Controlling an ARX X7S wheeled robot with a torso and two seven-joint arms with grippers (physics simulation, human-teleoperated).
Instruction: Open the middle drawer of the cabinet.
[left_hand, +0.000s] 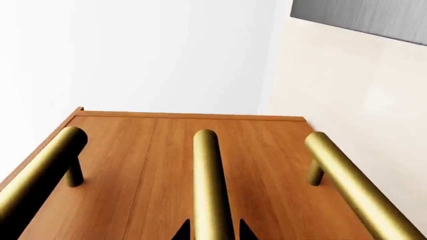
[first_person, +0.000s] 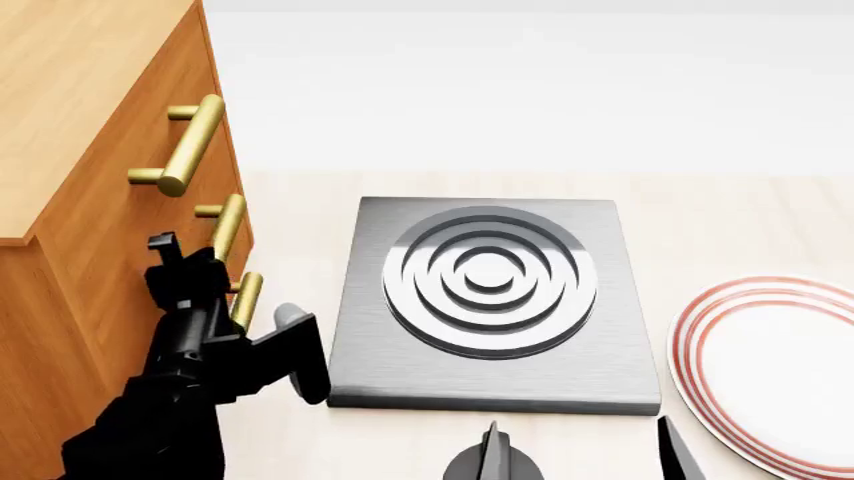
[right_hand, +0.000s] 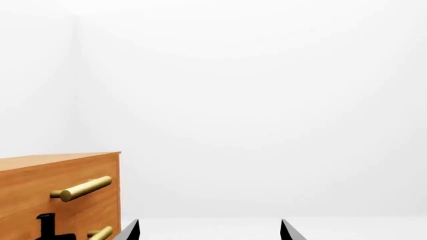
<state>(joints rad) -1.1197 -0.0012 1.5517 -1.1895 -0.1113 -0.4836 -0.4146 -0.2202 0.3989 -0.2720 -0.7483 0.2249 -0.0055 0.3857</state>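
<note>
The orange-brown wooden cabinet (first_person: 80, 120) stands at the left of the head view, with three brass bar handles down its front. All drawer fronts look flush. In the left wrist view the middle drawer (left_hand: 160, 165) is in the lower part of the picture, and its brass handle (left_hand: 208, 170) runs between the two dark fingertips (left_hand: 180, 232). My left gripper (left_hand: 213, 232) straddles this handle with a thin gap on each side; it also shows in the head view (first_person: 174, 265) against the cabinet front. My right gripper (first_person: 583, 455) is wide open and empty in front of the burner, and shows in its wrist view (right_hand: 209, 231).
A square grey metal burner plate (first_person: 387, 380) with concentric rings lies on the pale counter right of the cabinet. A white plate (first_person: 774, 370) with a red rim sits at the right edge. The upper handle (first_person: 187, 145) and lower handle (first_person: 247, 300) flank the middle one.
</note>
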